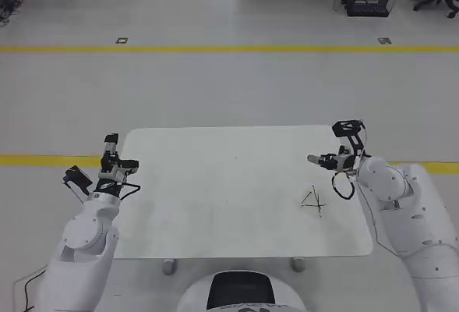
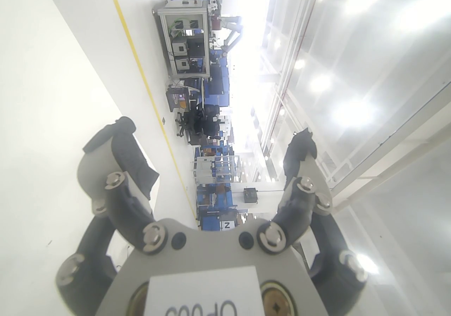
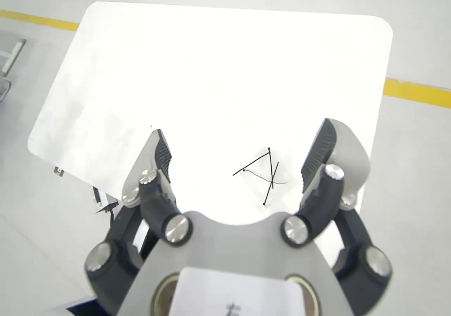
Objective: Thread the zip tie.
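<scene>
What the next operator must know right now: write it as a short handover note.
Left gripper: open, empty, by the table's left edge, facing out into the room.
Right gripper: open, empty, held above the table's right side.
Zip ties: thin black ties lying crossed in a small pile on the table, near its right front corner, nearer the robot than the right gripper. Neither gripper touches them.
Done: nothing yet; no tie is picked up or visibly threaded.
Left: pick a tie from the pile, probably with the right gripper as the closer one, then feed its tail through its head.
</scene>
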Controlling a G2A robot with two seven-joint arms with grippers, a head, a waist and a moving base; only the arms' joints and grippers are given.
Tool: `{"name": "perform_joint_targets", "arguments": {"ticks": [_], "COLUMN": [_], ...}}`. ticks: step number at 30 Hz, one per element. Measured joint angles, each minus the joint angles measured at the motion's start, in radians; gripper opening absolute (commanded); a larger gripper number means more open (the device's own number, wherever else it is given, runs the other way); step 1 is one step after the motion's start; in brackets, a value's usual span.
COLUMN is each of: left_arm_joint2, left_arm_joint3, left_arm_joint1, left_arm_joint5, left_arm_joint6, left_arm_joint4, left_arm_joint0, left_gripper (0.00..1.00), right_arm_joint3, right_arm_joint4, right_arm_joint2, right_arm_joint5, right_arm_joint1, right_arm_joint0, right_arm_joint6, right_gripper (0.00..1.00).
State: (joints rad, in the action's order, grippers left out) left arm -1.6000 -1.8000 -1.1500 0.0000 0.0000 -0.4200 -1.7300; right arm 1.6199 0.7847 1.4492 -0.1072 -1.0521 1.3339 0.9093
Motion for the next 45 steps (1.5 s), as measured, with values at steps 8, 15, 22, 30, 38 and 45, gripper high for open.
{"name": "perform_joint_targets", "arguments": {"ticks": [8, 15, 22, 30, 38, 45], "left_arm_joint2": [0.000, 0.000, 0.000, 0.000, 0.000, 0.000], "left_arm_joint3": [0.000, 0.000, 0.000, 0.000, 0.000, 0.000], "left_arm_joint1": [0.000, 0.000, 0.000, 0.000, 0.000, 0.000], "left_arm_joint5": [0.000, 0.000, 0.000, 0.000, 0.000, 0.000], "left_arm_joint6": [0.000, 0.000, 0.000, 0.000, 0.000, 0.000], "left_arm_joint4": [0.000, 0.000, 0.000, 0.000, 0.000, 0.000], "left_arm_joint0": [0.000, 0.000, 0.000, 0.000, 0.000, 0.000], "left_gripper": [1.00, 1.00, 1.00, 1.00, 1.00, 1.00], "right_arm_joint3": [0.007, 0.008, -0.064, -0.074, -0.184, -0.198], "right_arm_joint4": [0.016, 0.257, 0.240, 0.208, 0.097, 0.087], "right_arm_joint2": [-0.011, -0.109, -0.180, -0.172, -0.203, -0.212], "right_arm_joint5": [-0.004, 0.032, -0.004, -0.038, -0.156, -0.176], "right_arm_joint1": [0.002, 0.001, -0.008, -0.007, -0.009, -0.010], "right_arm_joint0": [0.000, -0.039, -0.080, -0.073, -0.131, -0.141], "right_arm_joint6": [0.004, 0.106, 0.201, 0.182, 0.301, 0.308], "right_gripper": [1.00, 1.00, 1.00, 1.00, 1.00, 1.00]}}
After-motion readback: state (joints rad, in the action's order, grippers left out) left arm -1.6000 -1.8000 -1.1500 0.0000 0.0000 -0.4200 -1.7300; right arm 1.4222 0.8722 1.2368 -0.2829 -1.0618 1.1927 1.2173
